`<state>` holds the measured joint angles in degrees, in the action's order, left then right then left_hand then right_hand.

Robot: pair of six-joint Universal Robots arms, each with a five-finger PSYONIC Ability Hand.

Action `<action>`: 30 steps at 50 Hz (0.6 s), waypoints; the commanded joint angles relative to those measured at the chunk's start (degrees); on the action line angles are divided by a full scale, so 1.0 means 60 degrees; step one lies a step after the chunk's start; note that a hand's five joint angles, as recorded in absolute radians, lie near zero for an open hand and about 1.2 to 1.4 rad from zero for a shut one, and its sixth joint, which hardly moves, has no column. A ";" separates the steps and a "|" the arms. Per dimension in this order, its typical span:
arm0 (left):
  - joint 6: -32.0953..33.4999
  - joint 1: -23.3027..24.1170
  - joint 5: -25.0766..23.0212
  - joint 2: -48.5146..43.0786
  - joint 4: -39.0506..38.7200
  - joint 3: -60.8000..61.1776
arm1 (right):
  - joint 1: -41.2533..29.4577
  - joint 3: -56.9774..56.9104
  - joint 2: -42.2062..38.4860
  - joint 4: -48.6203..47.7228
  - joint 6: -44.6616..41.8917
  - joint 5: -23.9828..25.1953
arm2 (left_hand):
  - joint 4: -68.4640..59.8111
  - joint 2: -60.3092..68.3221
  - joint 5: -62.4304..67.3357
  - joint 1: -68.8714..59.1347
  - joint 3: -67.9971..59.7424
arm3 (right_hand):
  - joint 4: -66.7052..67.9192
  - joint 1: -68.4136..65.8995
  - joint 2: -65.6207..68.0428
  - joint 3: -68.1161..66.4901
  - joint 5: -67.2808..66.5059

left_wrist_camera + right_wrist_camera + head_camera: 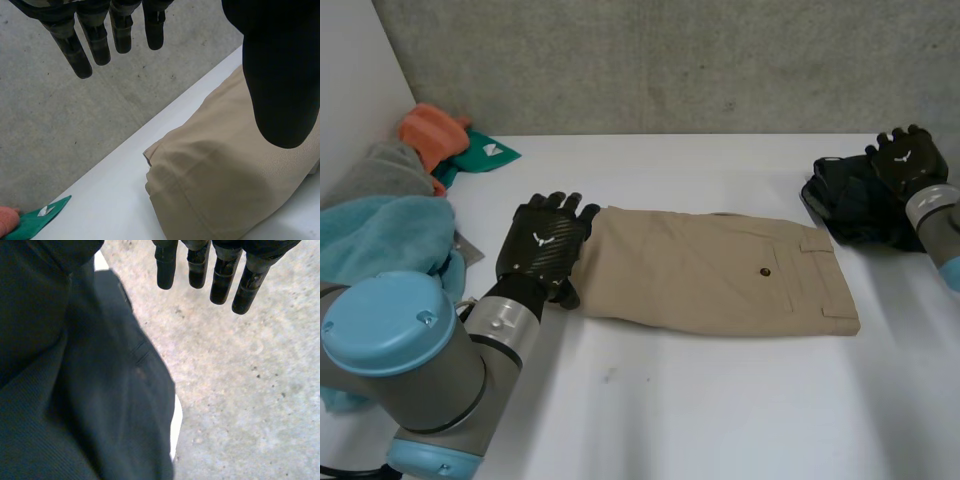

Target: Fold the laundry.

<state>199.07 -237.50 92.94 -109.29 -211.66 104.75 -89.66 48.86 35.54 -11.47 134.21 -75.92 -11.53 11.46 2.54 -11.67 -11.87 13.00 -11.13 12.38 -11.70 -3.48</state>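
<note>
Tan shorts (720, 270) folded in half; L hand (542, 248) & R hand (903, 160) fingers straight, holding nothing; dark garment (845, 205) apparently done; side pile (390, 235) remains.

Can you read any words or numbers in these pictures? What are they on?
No words or numbers can be read.
On the left hand: a white winged sign, no letters.
On the right hand: the same white sign.
On the green cloth: a white patch, too small to read.
</note>
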 commanded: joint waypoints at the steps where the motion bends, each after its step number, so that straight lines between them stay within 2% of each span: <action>1: 0.0000 0.0003 -0.0006 0.0110 0.0003 0.0091 | 0.0046 0.1435 0.1487 0.0022 0.0059 0.0218 | 0.0107 -0.0095 -0.0275 0.0131 0.0164 | -0.0500 0.0189 -0.0396 0.0283 0.0581; 10: 0.0000 0.0018 0.0023 0.0212 0.0018 0.0120 | 0.0280 0.3354 0.3347 0.0885 -0.0014 0.0495 | 0.0107 -0.0095 -0.0275 0.0131 0.0164 | -0.0500 0.0189 -0.0396 0.0283 0.0581; 17: 0.0000 0.0018 0.0008 0.0388 0.0018 0.0194 | 0.0353 0.4351 0.4417 0.2627 0.0191 0.0906 | 0.0135 -0.0123 -0.0303 0.0159 0.0192 | -0.0500 0.0189 -0.0396 0.0283 0.0581; 22: 0.0000 0.0018 0.0008 0.0578 0.0018 0.0252 | 0.0309 0.5447 0.5280 0.3902 0.0964 0.1037 | 0.0135 -0.0123 -0.0303 0.0159 0.0192 | -0.0500 0.0189 -0.0396 0.0283 0.0581; 30: 0.0000 0.0018 0.0008 0.0769 0.0018 0.0325 | 0.0193 0.7717 0.5780 0.2882 0.1977 0.1082 | 0.0135 -0.0123 -0.0303 0.0159 0.0192 | 0.1110 -0.1421 0.1213 -0.1326 -0.1029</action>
<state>199.07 -237.38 93.00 -105.37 -211.55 106.38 -87.83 85.13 68.33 10.89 141.82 -69.46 -11.54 11.46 2.54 -11.67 -11.87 13.18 -11.34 12.62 -13.07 -3.67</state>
